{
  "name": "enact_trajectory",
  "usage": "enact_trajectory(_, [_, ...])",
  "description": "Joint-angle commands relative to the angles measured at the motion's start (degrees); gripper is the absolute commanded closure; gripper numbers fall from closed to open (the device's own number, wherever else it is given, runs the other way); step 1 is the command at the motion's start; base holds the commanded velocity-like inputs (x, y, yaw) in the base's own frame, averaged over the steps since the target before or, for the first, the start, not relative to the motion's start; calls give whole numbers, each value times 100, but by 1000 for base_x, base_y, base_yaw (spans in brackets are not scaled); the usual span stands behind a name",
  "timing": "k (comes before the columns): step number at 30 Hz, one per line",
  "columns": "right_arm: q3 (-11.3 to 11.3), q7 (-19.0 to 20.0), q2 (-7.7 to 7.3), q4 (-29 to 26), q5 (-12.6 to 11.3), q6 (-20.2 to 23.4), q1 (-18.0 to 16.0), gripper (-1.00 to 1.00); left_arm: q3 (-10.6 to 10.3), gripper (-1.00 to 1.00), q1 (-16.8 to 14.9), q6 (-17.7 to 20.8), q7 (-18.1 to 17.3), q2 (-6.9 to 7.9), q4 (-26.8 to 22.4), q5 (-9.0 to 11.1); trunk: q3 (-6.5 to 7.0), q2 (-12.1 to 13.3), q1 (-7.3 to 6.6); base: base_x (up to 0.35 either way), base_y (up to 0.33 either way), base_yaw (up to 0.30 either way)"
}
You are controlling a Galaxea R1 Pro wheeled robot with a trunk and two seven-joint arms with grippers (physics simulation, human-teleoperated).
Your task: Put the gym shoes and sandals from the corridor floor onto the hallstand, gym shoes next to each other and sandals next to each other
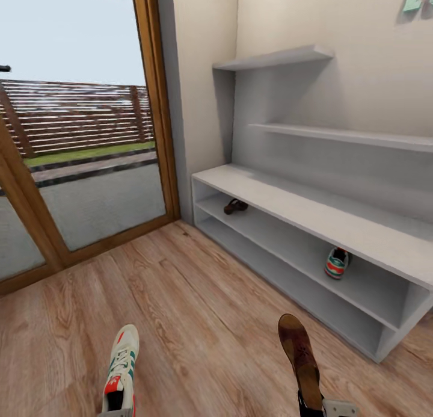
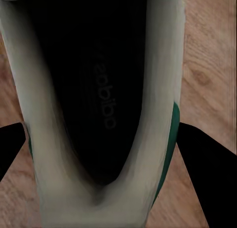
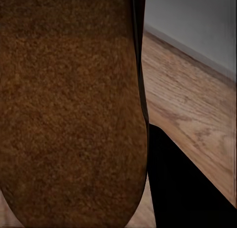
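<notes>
Carrying the second pair toward the hallstand [image 1: 313,209]; left claw [image 1: 117,412] clenched on a gym shoe [image 1: 121,369], right claw [image 1: 322,407] grasping a sandal [image 1: 299,354]; ahead of both, the other sandal [image 1: 235,206] and gym shoe [image 1: 337,263] sit shelved; next, set each beside its mate.

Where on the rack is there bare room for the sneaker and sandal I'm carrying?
The upper shelf is bare between the sandal at its left end and the sneaker toward the right. The lower shelf and bench top look bare along their length. It's tightest right of that sneaker.
</notes>
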Motion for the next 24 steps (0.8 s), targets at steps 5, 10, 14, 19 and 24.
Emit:
enact_trajectory(5, [48,-26,-3,2,-38,-12,-5,100,49,100,-2,-10,-50,-5,-7,-19,-5,-2,-1,0,0,-263])
enact_trajectory(10, [48,-26,-3,2,-38,-12,-5,100,49,100,-2,-10,-47,-5,-7,-19,-5,-2,-1,46,40,-263])
enact_trajectory(14, [48,-26,-3,2,-38,-14,-5,100,49,100,-2,-8,-42,-5,-7,-19,-5,-2,-1,195,193,-263])
enact_trajectory(19, [48,-26,-3,2,-38,-13,-5,100,49,100,-2,-10,-41,-5,-7,-19,-5,-2,-1,205,250,-263])
enact_trajectory(24, [48,-26,-3,2,-38,-13,-5,100,49,100,-2,-10,-41,-5,-7,-19,-5,-2,-1,120,289,-263])
